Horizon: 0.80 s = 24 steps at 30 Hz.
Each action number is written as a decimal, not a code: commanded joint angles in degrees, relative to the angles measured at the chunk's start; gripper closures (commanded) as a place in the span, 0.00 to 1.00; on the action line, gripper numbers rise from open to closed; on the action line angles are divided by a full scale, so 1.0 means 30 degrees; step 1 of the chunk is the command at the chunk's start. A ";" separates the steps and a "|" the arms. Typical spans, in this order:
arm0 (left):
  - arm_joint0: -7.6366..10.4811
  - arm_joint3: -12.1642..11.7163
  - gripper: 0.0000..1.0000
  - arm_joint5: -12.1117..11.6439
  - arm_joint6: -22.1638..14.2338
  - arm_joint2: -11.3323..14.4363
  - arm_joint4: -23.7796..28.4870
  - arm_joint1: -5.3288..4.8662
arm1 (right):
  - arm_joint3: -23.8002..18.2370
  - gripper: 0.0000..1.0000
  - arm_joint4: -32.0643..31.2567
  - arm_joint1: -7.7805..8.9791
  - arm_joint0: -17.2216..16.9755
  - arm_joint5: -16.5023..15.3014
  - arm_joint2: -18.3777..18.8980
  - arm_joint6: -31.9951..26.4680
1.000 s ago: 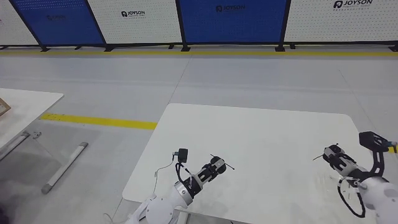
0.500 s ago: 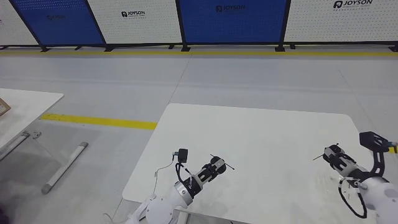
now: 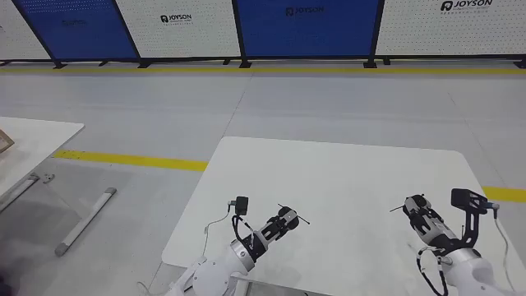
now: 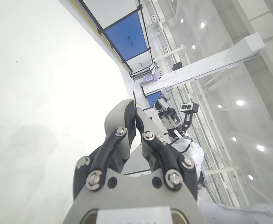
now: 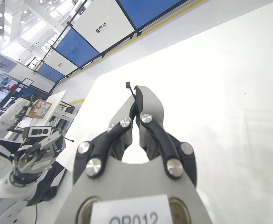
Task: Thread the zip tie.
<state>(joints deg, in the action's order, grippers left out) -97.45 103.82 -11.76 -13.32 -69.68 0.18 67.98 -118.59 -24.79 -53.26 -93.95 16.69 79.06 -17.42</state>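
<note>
In the lower left of the top view, the left gripper (image 3: 289, 215) hangs just over the white rectangular surface (image 3: 345, 173), near its front edge. Its arm rises from the bottom of the frame and points toward the upper right. Its fingers (image 4: 117, 117) are pressed together on a thin black plastic strip (image 4: 133, 96), and a short tip stands out past the fingertips. I cannot tell whether this is the tail of the same tie or a separate one.

In the lower right of the top view, the right gripper (image 3: 413, 205) sits low over the surface, well apart from the left one, pointing toward the upper left. Its fingers (image 5: 150, 101) are closed on the black plastic zip tie (image 5: 129, 88), pinching it just behind its small square head, which juts out free.

The tie looks very light, narrow and springy. It would likely bend and flick rather than break, and its smooth plastic could twist or slide in a loose pinch. A hold close to each working end seems best, so the head stays steady and the tail's short stub stays stiff enough to push into the slot.
</note>
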 commanded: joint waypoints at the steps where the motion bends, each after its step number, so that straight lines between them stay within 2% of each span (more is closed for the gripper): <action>1: 0.0000 0.0000 1.00 0.0000 0.0000 0.0000 0.0000 0.0000 | -0.0006 1.00 0.0010 0.0002 -0.0004 -0.0009 0.0009 -0.0005; 8: 0.0000 0.0000 1.00 0.0000 0.0000 0.0000 0.0000 0.0000 | 0.0021 1.00 -0.0262 -0.0020 -0.0049 -0.0144 -0.0098 0.0225; 10: 0.0000 0.0000 1.00 0.0000 0.0000 0.0000 0.0000 0.0000 | -0.0029 1.00 -0.0971 -0.0153 -0.0192 -0.0155 -0.0556 0.1652; 12: 0.0000 0.0000 1.00 0.0000 0.0000 0.0000 0.0000 0.0000 | 0.0052 1.00 -0.1200 -0.0388 -0.0482 -0.0615 -0.1060 0.4570; 14: 0.0000 0.0000 1.00 0.0000 0.0000 0.0000 0.0000 0.0000 | 0.0388 1.00 -0.0707 -0.0533 -0.0682 -0.1324 -0.1309 0.5682; 16: 0.0000 0.0000 1.00 0.0000 0.0000 0.0000 0.0000 0.0000 | 0.0707 1.00 -0.0535 -0.0676 -0.0802 -0.1434 -0.1482 0.6620; 18: 0.0000 0.0000 1.00 0.0000 0.0000 0.0000 0.0000 0.0000 | 0.0940 1.00 -0.0777 -0.0757 -0.0747 -0.1126 -0.1748 0.6661; 24: 0.0000 0.0000 1.00 0.0000 0.0000 0.0000 0.0000 0.0000 | 0.0940 1.00 -0.0777 -0.0757 -0.0747 -0.1126 -0.1748 0.6661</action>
<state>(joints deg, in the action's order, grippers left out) -97.45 103.82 -11.76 -13.32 -69.68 0.18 67.98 -115.77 -27.13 -55.53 -96.18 13.33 73.81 2.56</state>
